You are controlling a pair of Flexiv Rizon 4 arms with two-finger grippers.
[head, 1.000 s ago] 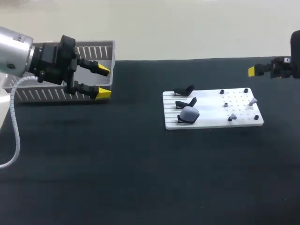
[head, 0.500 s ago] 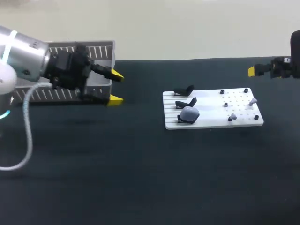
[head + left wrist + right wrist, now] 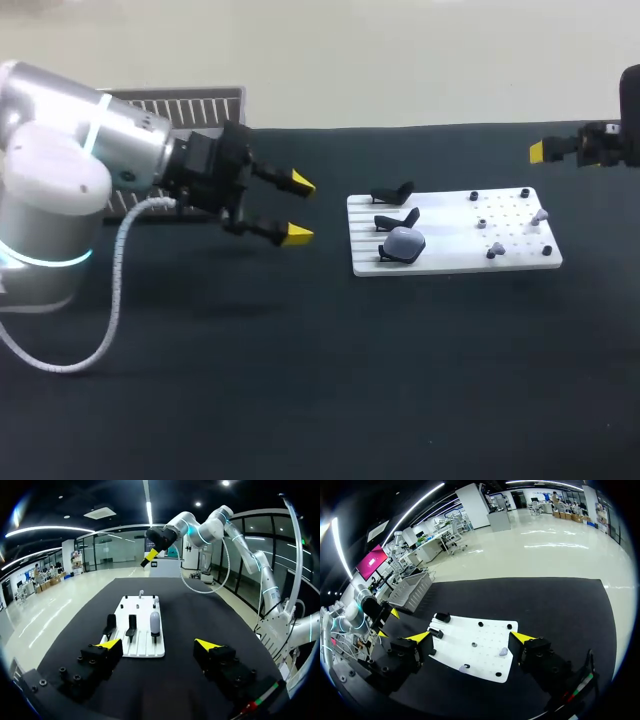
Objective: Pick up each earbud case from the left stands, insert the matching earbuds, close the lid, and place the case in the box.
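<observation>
White board [image 3: 450,245] with one grey case [image 3: 405,243], left end effector [image 3: 298,208] wide open (empty), slatted box [image 3: 215,108] behind.

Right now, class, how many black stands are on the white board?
3, in a row at the left of the board: far stand empty, middle stand empty, near stand holding the earbud case. None hidden.

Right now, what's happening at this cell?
The left gripper hangs open and empty over the table, between the box and the white board, pointing toward the one earbud case sitting on a stand. The other two stands are bare. The right gripper is open and empty too, off toward the table's right side.
</observation>
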